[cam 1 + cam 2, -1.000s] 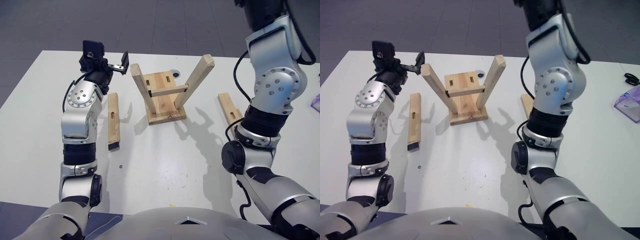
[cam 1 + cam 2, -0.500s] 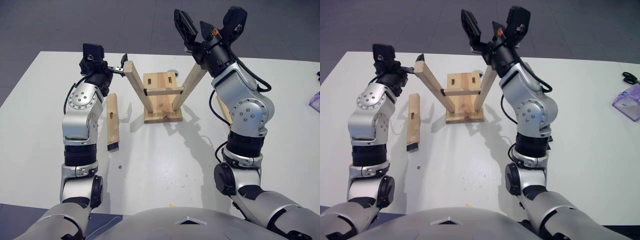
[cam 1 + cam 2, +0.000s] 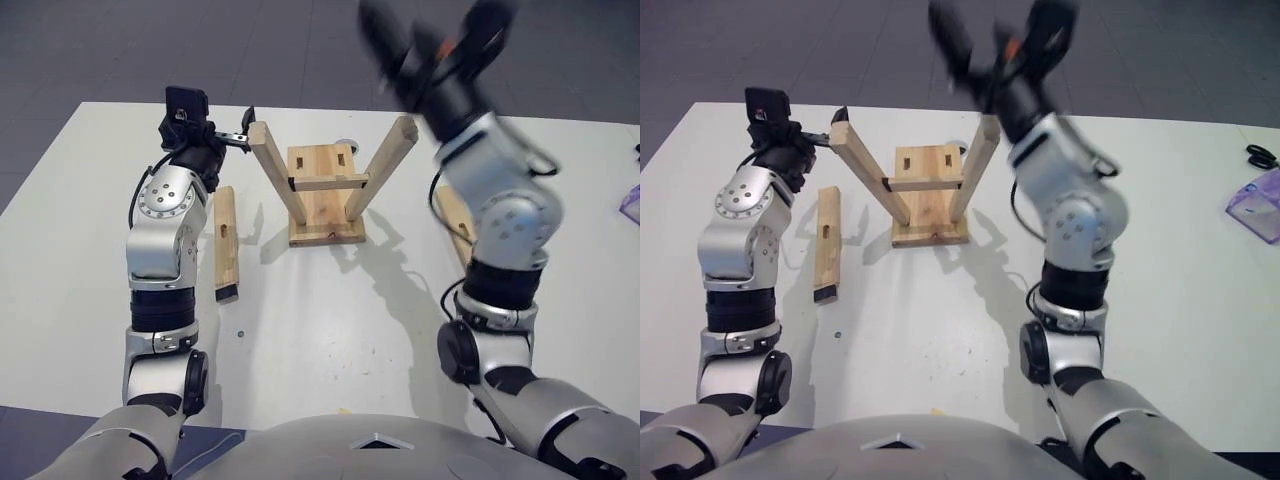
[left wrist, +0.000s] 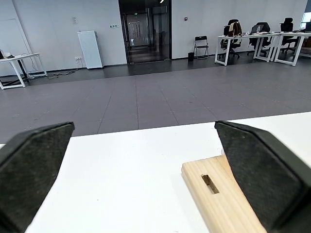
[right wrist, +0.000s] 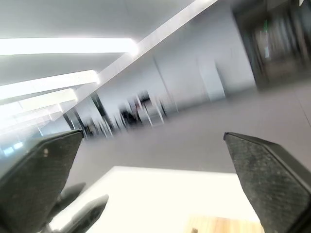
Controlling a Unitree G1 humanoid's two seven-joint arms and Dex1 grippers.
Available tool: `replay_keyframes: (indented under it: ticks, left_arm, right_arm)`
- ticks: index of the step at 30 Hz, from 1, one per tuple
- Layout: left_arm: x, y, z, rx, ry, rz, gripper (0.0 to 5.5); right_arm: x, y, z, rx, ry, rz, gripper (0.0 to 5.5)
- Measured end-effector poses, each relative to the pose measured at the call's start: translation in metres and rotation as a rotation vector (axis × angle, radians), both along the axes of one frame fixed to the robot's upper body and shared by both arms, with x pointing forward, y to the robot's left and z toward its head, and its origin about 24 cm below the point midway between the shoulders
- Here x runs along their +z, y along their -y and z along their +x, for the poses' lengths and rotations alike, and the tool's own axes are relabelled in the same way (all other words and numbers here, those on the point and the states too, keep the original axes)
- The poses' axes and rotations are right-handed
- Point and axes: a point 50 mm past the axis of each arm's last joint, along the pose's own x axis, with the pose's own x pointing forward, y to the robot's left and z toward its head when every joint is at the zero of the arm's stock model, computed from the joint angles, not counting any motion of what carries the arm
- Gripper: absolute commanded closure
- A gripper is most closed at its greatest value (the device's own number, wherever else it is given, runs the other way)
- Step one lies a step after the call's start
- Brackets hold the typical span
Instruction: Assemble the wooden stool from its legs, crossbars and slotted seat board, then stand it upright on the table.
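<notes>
The half-built stool rests upside down mid-table: its seat board (image 3: 322, 205) lies flat, and two legs (image 3: 280, 175) (image 3: 383, 163) rise from it in a V, joined by a crossbar (image 3: 330, 182). A loose leg (image 3: 227, 243) lies flat to its left. Another loose piece (image 3: 450, 212) lies to its right, partly behind my right arm. My left gripper (image 3: 245, 128) is open at the top of the left leg, whose end (image 4: 214, 194) sits just outside the right finger. My right gripper (image 3: 425, 40) is open and raised high above the right leg, holding nothing.
A purple object (image 3: 1255, 205) and a small dark item (image 3: 1262, 155) lie near the table's right edge. A tiny screw (image 3: 240, 331) lies on the table in front of the loose leg. The table's front half is bare white surface (image 3: 330, 340).
My right arm swung from the table's right side over the stool and is now moving back to the right. The stool turned slightly, bringing its left leg top to my left gripper.
</notes>
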Motion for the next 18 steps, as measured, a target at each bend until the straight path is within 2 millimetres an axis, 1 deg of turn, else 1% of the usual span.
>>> replay_keyframes:
  ticks: [2, 4, 7, 8, 9, 11, 12, 13, 14, 16, 18]
  left_arm:
    - [0.002, 0.002, -0.001, -0.007, 0.006, -0.002, 0.12]
    - [0.001, 0.004, -0.002, -0.015, 0.002, 0.000, 0.12]
    - [-0.002, 0.007, -0.002, -0.027, -0.008, 0.002, 0.12]
    - [-0.003, 0.008, -0.002, -0.031, -0.010, 0.003, 0.12]
    - [-0.003, 0.008, -0.002, -0.032, -0.012, 0.004, 0.12]
    - [-0.004, 0.007, -0.002, -0.020, -0.012, 0.013, 0.12]
    - [-0.004, 0.006, -0.002, -0.006, -0.011, 0.023, 0.12]
    - [-0.003, 0.003, -0.002, 0.013, -0.009, 0.039, 0.12]
    - [-0.003, 0.000, -0.003, 0.042, -0.006, 0.047, 0.12]
    - [-0.004, -0.004, -0.007, 0.088, 0.003, 0.055, 0.12]
    - [-0.003, -0.012, -0.015, 0.170, 0.022, 0.068, 0.12]
  right_arm:
    - [0.000, -0.001, -0.002, 0.011, 0.007, 0.012, 0.10]
    - [0.003, -0.001, 0.000, 0.000, 0.022, 0.030, 0.10]
    - [0.007, 0.006, 0.006, -0.028, 0.038, 0.072, 0.10]
    - [0.008, 0.012, 0.009, -0.052, 0.039, 0.104, 0.10]
    - [0.014, 0.023, 0.012, -0.104, 0.065, 0.164, 0.10]
    - [0.033, 0.043, 0.013, -0.192, 0.153, 0.242, 0.10]
    - [0.037, 0.050, 0.013, -0.233, 0.181, 0.249, 0.10]
    - [0.036, 0.057, 0.013, -0.272, 0.188, 0.243, 0.10]
    - [0.027, 0.066, 0.014, -0.334, 0.171, 0.199, 0.10]
    - [0.000, 0.075, 0.013, -0.432, 0.093, 0.098, 0.10]
    - [-0.042, 0.088, 0.007, -0.554, -0.054, -0.037, 0.10]
